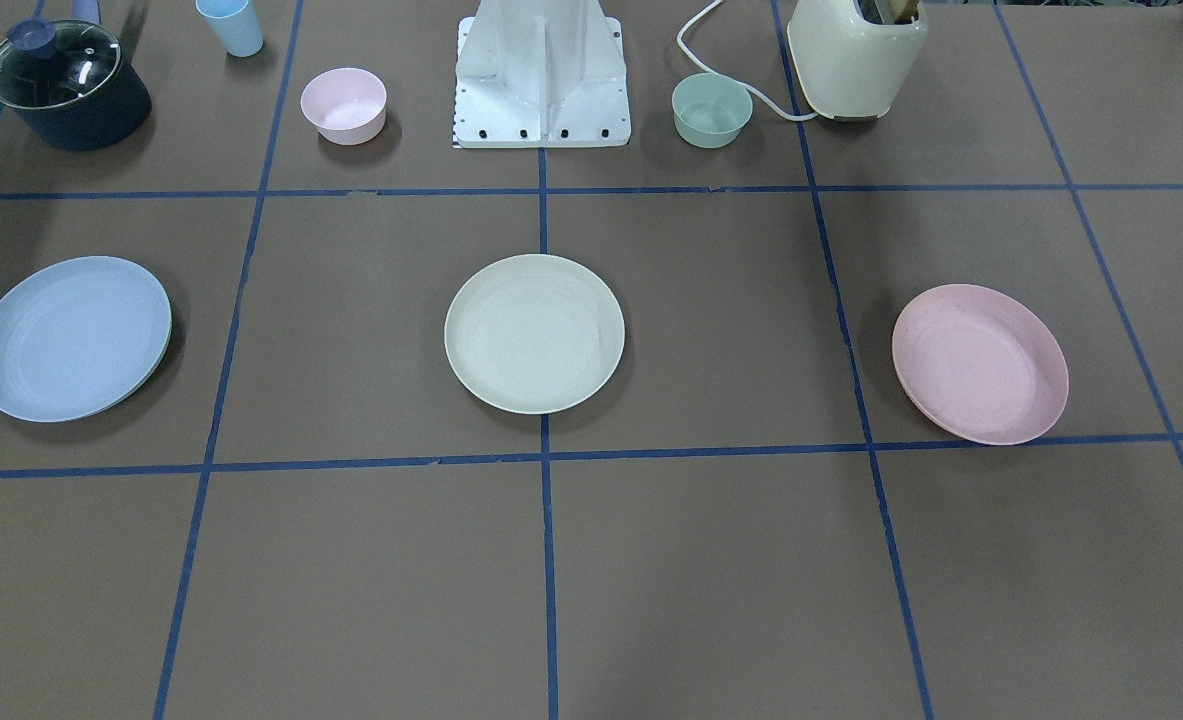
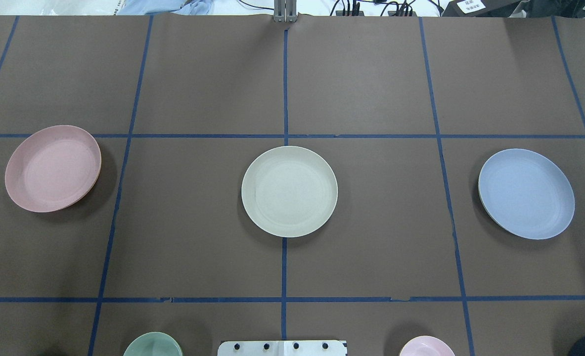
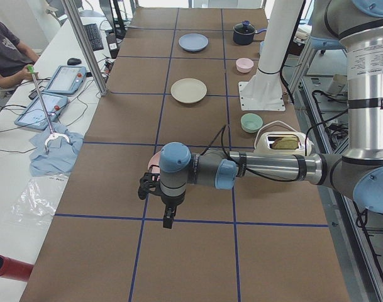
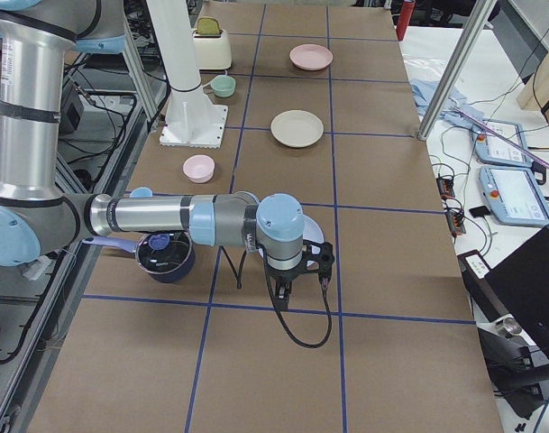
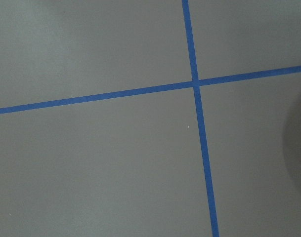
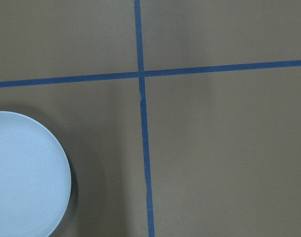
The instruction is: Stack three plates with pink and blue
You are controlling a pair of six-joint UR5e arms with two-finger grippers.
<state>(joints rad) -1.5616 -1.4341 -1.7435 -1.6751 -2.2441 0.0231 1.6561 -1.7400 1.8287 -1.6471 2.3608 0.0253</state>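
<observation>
Three plates lie apart in a row on the brown table. The cream-green plate (image 1: 534, 333) (image 2: 289, 191) is in the middle. The pink plate (image 1: 979, 363) (image 2: 52, 168) is on my left side. The blue plate (image 1: 72, 337) (image 2: 526, 194) is on my right side and shows in the right wrist view (image 6: 26, 173). My left gripper (image 3: 168, 219) hangs above the table just beyond the pink plate, seen only from the side. My right gripper (image 4: 283, 290) hangs likewise beside the blue plate. I cannot tell whether either is open or shut.
Along the robot's edge stand a lidded dark pot (image 1: 66, 85), a light-blue cup (image 1: 231, 25), a small pink bowl (image 1: 343, 105), the robot base (image 1: 541, 80), a small green bowl (image 1: 712, 110) and a cream toaster (image 1: 856, 55). An operator (image 3: 5, 53) sits beside the table.
</observation>
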